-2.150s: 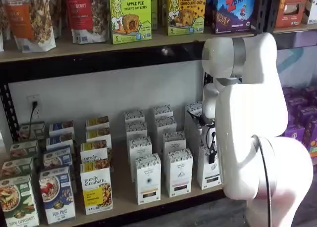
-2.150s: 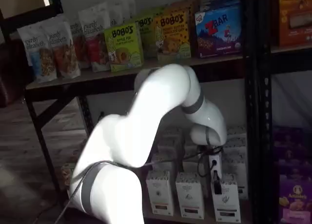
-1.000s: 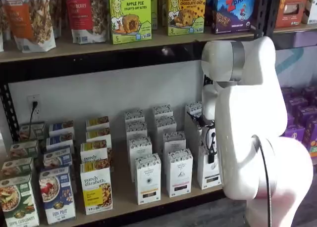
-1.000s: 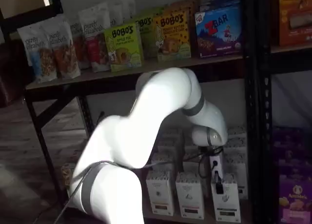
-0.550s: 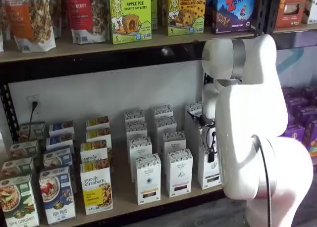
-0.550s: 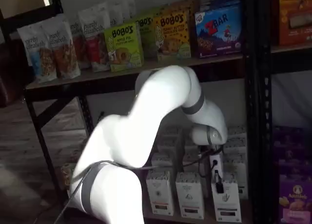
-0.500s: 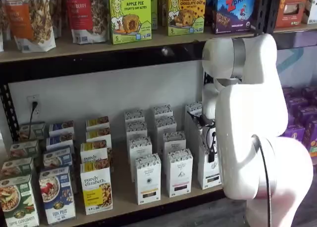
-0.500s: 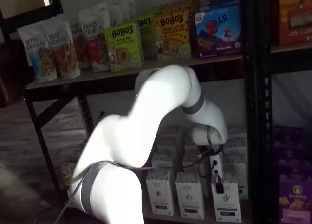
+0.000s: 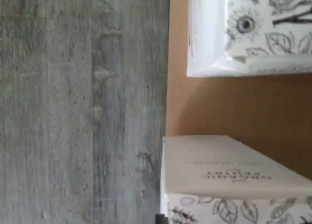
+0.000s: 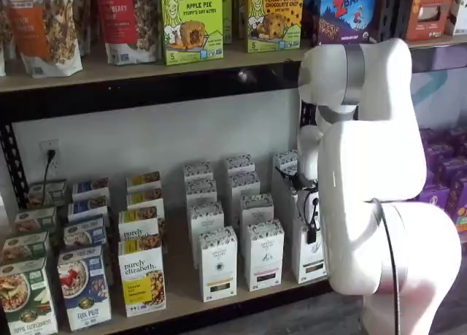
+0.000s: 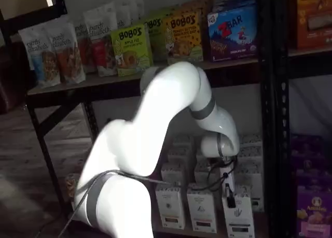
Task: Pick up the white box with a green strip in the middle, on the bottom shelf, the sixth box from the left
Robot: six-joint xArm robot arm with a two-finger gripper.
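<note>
At lower right of both shelf views, the gripper [image 11: 228, 189] stands at the white box [image 11: 238, 213]; jaw state cannot be told.

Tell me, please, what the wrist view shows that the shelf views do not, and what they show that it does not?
Only the wrist view: the leaf and flower drawings on two white cartons close up, with the bare gap of board between them.
Only the shelf views: the white arm, the end effector down at the white box (its grip cannot be told), the Bobo's boxes above and the Purely Elizabeth boxes.
Both: white cartons on the pale bottom shelf, and the grey floor in front.
</note>
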